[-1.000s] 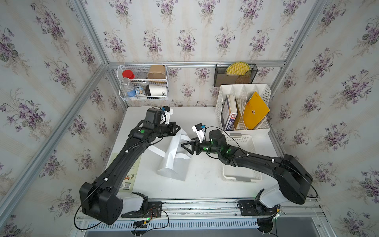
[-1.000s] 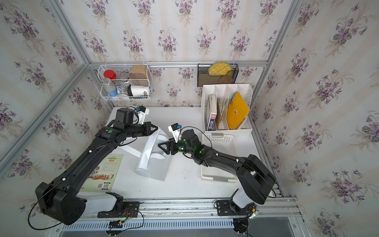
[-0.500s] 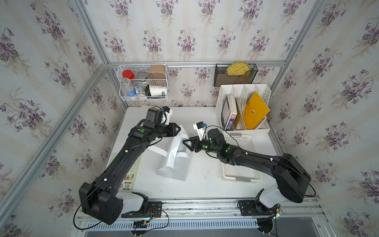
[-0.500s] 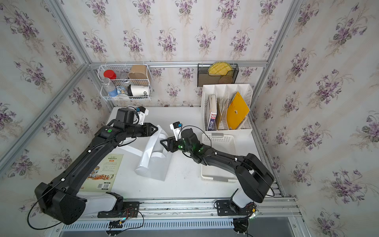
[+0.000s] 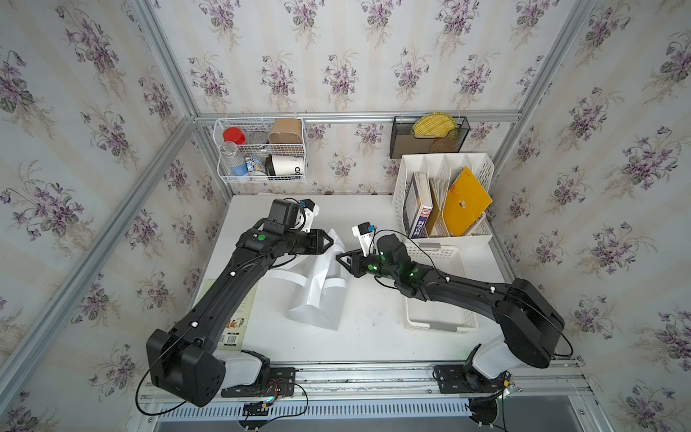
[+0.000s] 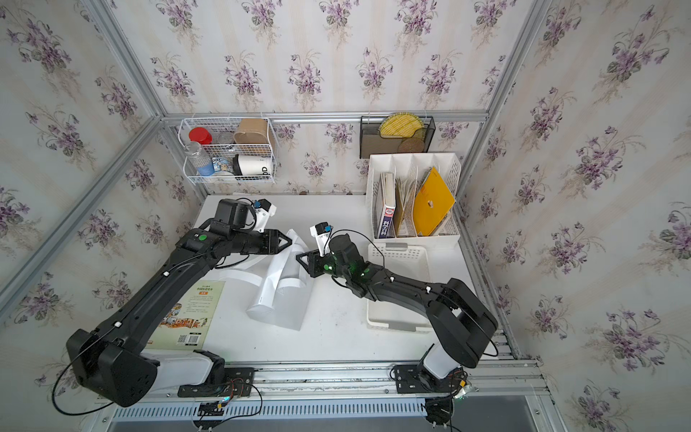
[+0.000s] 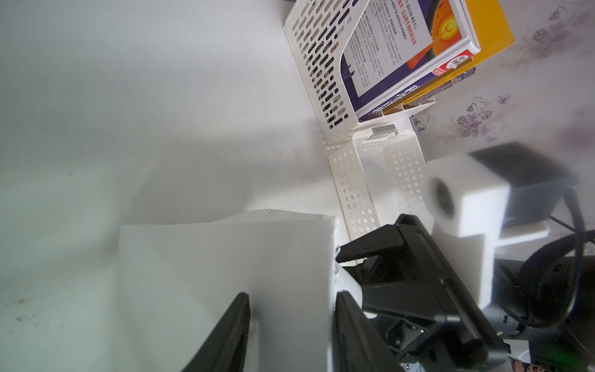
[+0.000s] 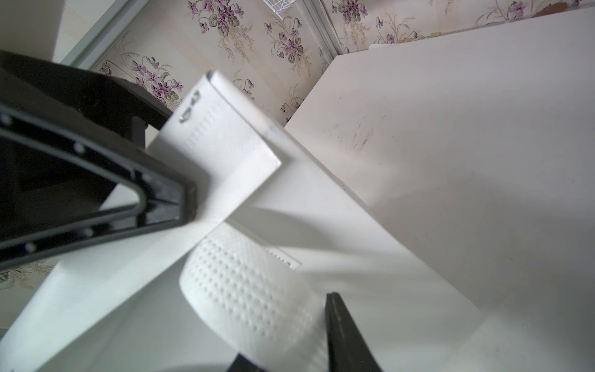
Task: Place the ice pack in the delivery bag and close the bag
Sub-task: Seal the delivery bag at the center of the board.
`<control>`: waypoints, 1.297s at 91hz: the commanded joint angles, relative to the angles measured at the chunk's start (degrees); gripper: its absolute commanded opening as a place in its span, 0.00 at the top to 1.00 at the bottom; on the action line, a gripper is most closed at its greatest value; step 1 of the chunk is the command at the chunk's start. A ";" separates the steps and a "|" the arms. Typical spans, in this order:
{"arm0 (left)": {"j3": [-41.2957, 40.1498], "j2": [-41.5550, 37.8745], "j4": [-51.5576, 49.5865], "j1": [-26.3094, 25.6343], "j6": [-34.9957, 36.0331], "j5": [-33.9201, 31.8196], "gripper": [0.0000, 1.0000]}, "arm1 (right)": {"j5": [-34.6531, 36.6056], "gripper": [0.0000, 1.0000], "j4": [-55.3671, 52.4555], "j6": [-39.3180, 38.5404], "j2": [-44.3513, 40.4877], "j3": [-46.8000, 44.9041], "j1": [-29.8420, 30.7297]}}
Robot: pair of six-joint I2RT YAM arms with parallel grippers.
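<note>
Delivery bag (image 5: 318, 288) stands upright — left gripper (image 5: 332, 241) straddles its rim, jaws apart; right gripper (image 5: 341, 261) brackets a strap handle (image 8: 251, 290), grip unclear — likely to spread the mouth.

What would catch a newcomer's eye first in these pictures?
The black left tool and right tool sit nearly tip to tip at the top of the white delivery bag, centre scene. A bright yellow folder stands out in the white file rack at the back.
</note>
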 commanded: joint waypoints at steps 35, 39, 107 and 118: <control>3.55 3.24 -1.72 -0.22 -1.89 -4.14 1.00 | 2.09 1.00 -0.90 1.20 -2.34 -0.96 0.05; 3.54 3.26 -1.38 -0.23 -2.58 -4.76 1.00 | 3.02 1.00 -1.71 1.20 -2.78 -0.90 0.00; 6.34 -6.31 -5.87 -0.23 -11.13 3.38 0.46 | 6.76 1.00 -6.08 1.81 -4.10 -0.19 -0.03; 5.63 -8.04 -5.00 0.12 -16.19 4.59 0.48 | 6.59 1.00 -6.16 1.82 -4.20 -0.28 0.02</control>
